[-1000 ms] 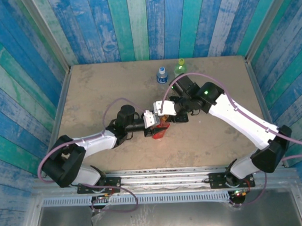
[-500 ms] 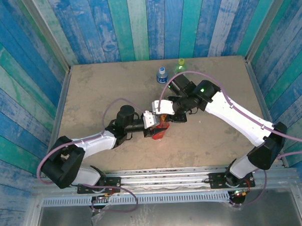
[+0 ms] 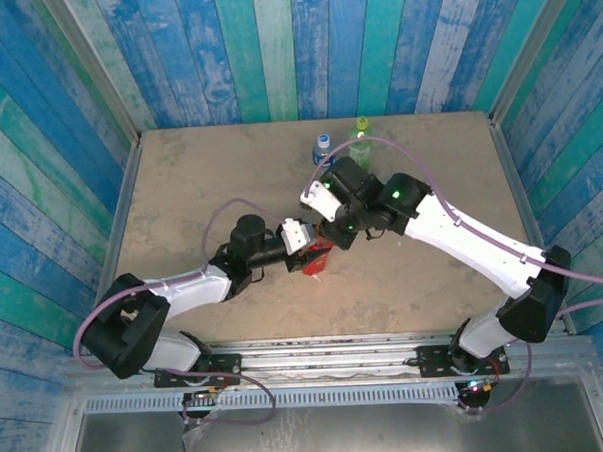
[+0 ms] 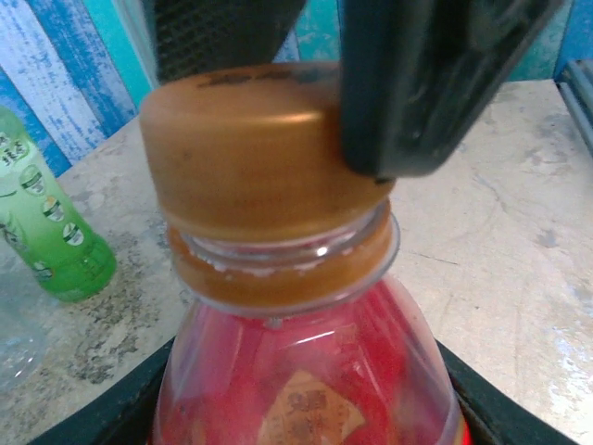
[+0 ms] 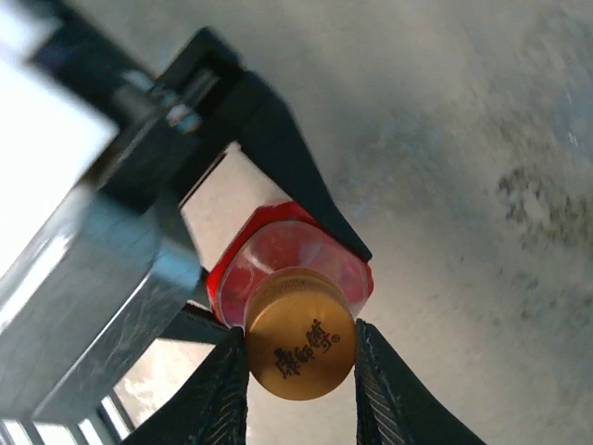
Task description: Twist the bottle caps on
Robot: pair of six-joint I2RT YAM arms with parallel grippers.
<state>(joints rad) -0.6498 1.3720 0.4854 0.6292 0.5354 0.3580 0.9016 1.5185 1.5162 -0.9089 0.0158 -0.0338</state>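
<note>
From the top camera I see both arms meeting near the middle of the table [image 3: 189,181], a little toward its near side. The left gripper [image 3: 315,253] is closed around the body of the red bottle [image 4: 306,380], which stands upright on the table. In the left wrist view its two dark fingers [image 4: 116,413] press the bottle's shoulders from both sides. The orange cap [image 5: 299,345] sits on the neck of this bottle, above the orange ring. It looks level to me, but I cannot tell how far it is threaded. The right gripper [image 5: 299,338] comes from above and is clamped on this cap, and its black fingers [image 5: 230,387] touch the cap's side at two opposite places. Near the far edge of the table stands the translucent green bottle [image 3: 360,133]. Just left of it is the shorter clear bottle [image 3: 322,145] with a blue label. Both are upright and apart from the red one, and the right arm covers part of them. Blue and green plank walls [image 3: 274,47] surround the table.
</note>
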